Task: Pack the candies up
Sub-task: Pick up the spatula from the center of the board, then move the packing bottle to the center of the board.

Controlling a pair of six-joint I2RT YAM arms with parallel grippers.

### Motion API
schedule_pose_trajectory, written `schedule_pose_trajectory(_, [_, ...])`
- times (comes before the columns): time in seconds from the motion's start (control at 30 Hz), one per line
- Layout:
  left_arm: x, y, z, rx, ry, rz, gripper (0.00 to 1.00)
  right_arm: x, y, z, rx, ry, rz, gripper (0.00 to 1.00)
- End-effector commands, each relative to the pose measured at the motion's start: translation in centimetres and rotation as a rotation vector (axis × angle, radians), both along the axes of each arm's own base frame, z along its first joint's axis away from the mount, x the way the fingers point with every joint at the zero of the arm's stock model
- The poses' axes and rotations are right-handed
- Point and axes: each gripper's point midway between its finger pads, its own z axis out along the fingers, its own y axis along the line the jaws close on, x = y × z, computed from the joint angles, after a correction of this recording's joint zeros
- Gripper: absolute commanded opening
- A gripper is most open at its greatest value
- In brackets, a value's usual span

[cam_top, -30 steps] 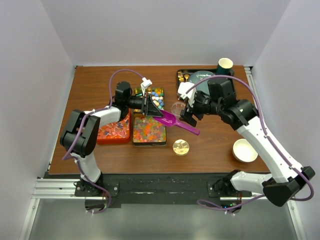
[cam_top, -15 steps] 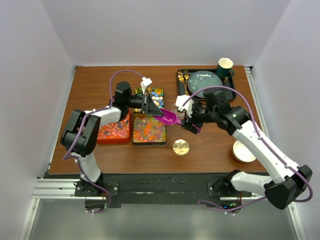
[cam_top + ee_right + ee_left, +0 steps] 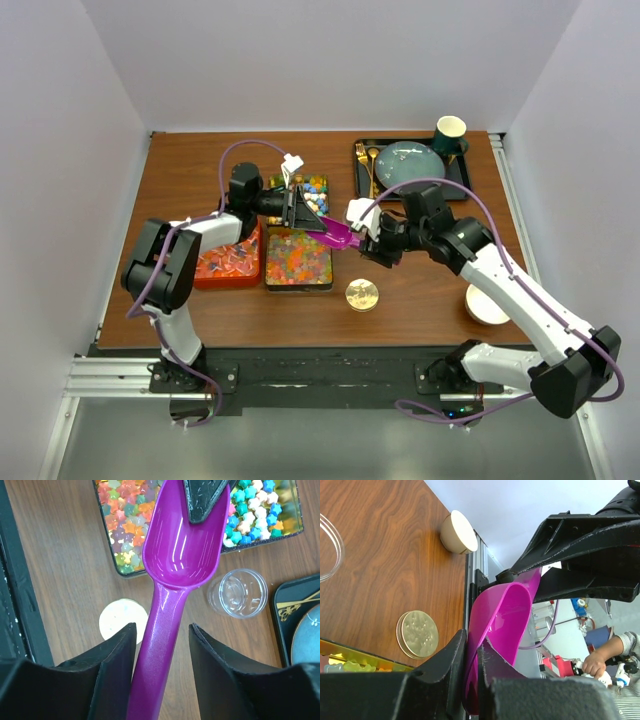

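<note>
Right wrist view shows us the candies (image 3: 125, 525), tiny, light and likely to roll, in trays (image 3: 295, 505) beneath the purple scoop (image 3: 182, 555), best scooped not pinched; our left jaws clamp its bowl, our right jaws straddle its handle, not touching.

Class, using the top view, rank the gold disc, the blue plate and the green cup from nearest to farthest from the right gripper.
1. Gold disc, on the near side of the right gripper.
2. Blue plate, behind it, toward the back.
3. Green cup, at the far right corner.
</note>
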Motion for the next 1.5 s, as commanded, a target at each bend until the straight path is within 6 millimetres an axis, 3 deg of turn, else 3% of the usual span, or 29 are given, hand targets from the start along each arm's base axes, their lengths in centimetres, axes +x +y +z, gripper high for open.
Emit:
schedule_pose_trajectory(0.0, [-0.2,-0.1,1.1,-0.025,-0.030,-0.040,0.00,0.7,0.7,0.3,0.021,-0.041,0.002,0.47])
schedule_pose_trajectory(0.13, [-0.2,0.0,0.9,-0.024,-0.028,-0.043,0.00,1.2,0.8,0.0,0.024,-0.049,-0.021,0.38])
schedule_pose_trajectory(0.23, [-0.2,0.0,0.7,-0.021,-0.026,-0.035,0.00,1.7,0.8,0.0,0.021,-0.055,-0.047,0.14])
schedule_pose_trajectory(0.27, [-0.1,0.0,0.6,-0.018,-0.024,-0.026,0.16,2.1,0.6,0.2,0.021,-0.058,-0.075,0.04])
schedule_pose_trajectory(0.33, [1.1,-0.1,0.0,0.010,-0.047,0.040,0.50,2.9,0.0,0.4,0.035,-0.043,-0.162,0.01])
schedule_pose_trajectory(0.37, [1.8,0.2,0.0,0.021,-0.065,0.073,0.74,3.8,-0.9,0.6,0.039,-0.040,-0.212,0.00])
schedule_pose_trajectory(0.47, [4.4,0.8,-1.3,0.110,-0.145,0.179,0.82,5.8,-4.2,0.7,0.050,-0.004,-0.377,0.00])
schedule_pose_trajectory(0.5, [6.1,0.8,-1.1,0.146,-0.195,0.234,0.82,6.2,-5.1,0.6,0.057,0.019,-0.430,0.00])
schedule_pose_trajectory(0.57, [7.2,1.3,-2.9,0.254,-0.245,0.263,0.82,7.4,-7.4,0.7,0.050,0.030,-0.530,0.00])
schedule_pose_trajectory(0.6, [9.1,1.4,-2.5,0.301,-0.303,0.319,0.82,7.7,-8.2,0.5,0.052,0.049,-0.570,0.00])
schedule_pose_trajectory(0.63, [9.5,1.7,-3.4,0.360,-0.338,0.318,0.82,8.0,-8.9,0.4,0.047,0.052,-0.603,0.00])
schedule_pose_trajectory(0.67, [9.9,1.3,-4.4,0.405,-0.346,0.316,0.81,8.3,-9.8,0.4,0.044,0.054,-0.642,0.00])
schedule_pose_trajectory(0.7, [11.6,1.2,-3.9,0.446,-0.400,0.358,0.80,8.6,-10.6,0.2,0.032,0.047,-0.682,0.00])
schedule_pose_trajectory(0.77, [12.4,0.3,-5.2,0.511,-0.440,0.347,0.78,8.7,-11.9,-0.1,0.020,0.039,-0.738,0.00])
schedule_pose_trajectory(0.8, [14.0,0.1,-4.5,0.536,-0.481,0.391,0.77,8.8,-12.5,-0.2,0.013,0.034,-0.767,0.00])
schedule_pose_trajectory(0.9, [15.7,-1.4,-5.6,0.596,-0.527,0.404,0.73,8.9,-13.9,-0.1,-0.001,0.022,-0.831,0.00])
schedule_pose_trajectory(1.13, [16.2,-4.8,-10.1,0.693,-0.620,0.329,0.70,9.4,-17.2,0.3,-0.001,0.018,-0.957,0.00])
schedule_pose_trajectory(1.47, [14.1,-7.6,-12.5,0.727,-0.670,0.225,0.63,8.9,-18.1,-0.9,-0.003,0.052,-0.984,0.00])
